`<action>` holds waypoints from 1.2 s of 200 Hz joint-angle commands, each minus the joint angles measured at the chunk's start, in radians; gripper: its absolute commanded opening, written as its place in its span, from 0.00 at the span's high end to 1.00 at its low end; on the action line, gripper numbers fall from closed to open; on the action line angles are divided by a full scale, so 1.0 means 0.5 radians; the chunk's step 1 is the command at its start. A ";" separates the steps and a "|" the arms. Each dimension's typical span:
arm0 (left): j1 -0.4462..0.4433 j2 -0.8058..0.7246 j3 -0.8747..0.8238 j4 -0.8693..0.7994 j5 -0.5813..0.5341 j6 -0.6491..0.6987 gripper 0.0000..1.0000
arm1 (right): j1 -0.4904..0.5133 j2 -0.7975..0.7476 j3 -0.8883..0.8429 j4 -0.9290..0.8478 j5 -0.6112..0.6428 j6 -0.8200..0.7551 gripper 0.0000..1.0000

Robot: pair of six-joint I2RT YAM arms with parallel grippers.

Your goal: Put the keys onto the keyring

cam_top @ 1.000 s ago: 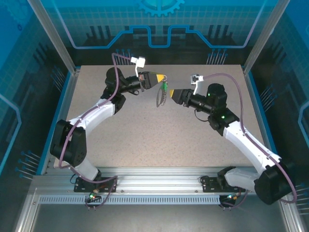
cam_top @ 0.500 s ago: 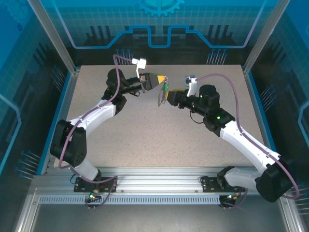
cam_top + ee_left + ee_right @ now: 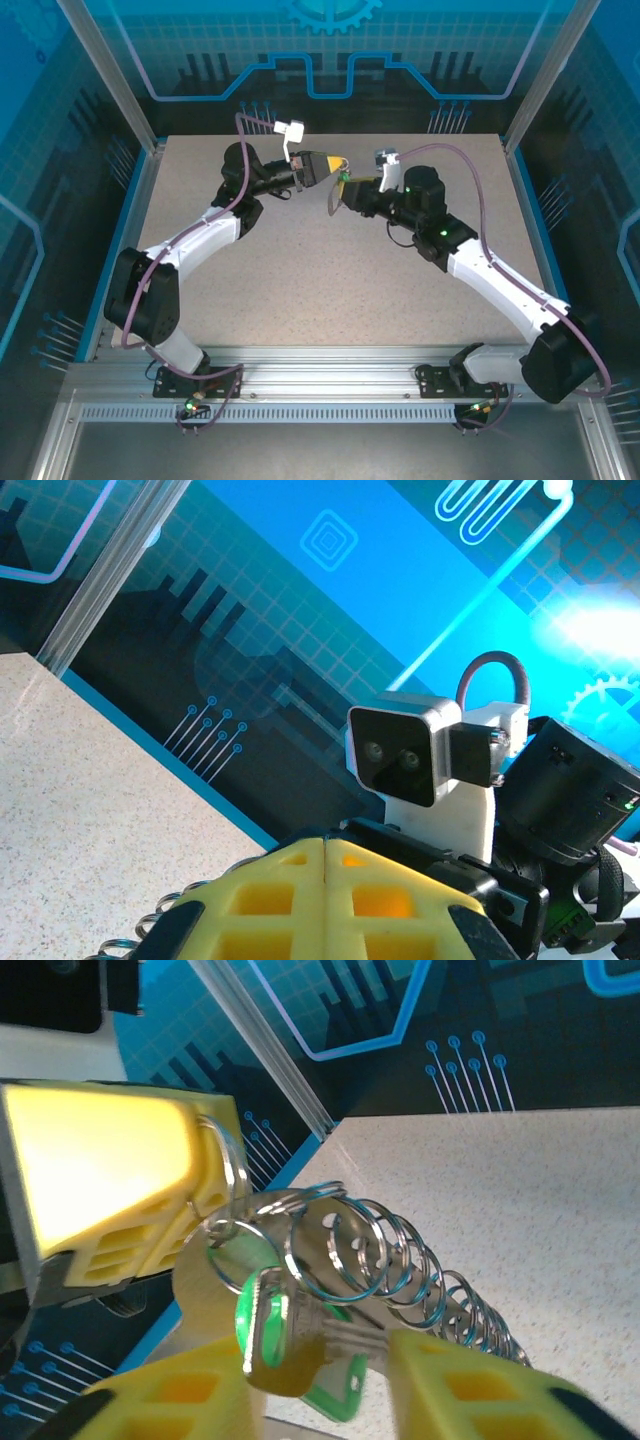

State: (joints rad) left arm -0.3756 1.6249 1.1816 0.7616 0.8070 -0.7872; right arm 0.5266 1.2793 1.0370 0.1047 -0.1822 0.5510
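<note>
Our closed left hand pinches the keyring; the green key hangs between our right hand fingers, grip unclear

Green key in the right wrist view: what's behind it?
Behind the green key hang a flat silver tag and a ring chain, its top ring pinched in the left gripper. The tag's lower part is covered by the key, so its full shape cannot be told.

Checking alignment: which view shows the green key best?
Right wrist: the green key sits close up between its jaws, beside the chain rings. Top external shows a green speck; left wrist, a few rings.
</note>
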 commanded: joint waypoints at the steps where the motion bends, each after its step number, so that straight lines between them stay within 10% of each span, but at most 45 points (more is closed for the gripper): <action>1: -0.014 -0.086 0.018 0.015 -0.034 0.030 1.00 | 0.027 0.013 0.046 0.021 -0.026 -0.046 0.76; 49: -0.022 -0.098 0.012 0.011 -0.050 0.041 1.00 | 0.030 -0.011 0.019 0.027 -0.089 -0.058 1.00; 240: -0.037 -0.136 -0.037 0.008 -0.075 0.068 1.00 | 0.097 0.107 0.154 0.097 -0.187 0.003 1.00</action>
State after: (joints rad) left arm -0.3828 1.5993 1.1740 0.7387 0.7769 -0.7795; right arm 0.5545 1.3174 1.0679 0.1307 -0.2516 0.5457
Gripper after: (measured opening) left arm 0.064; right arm 0.064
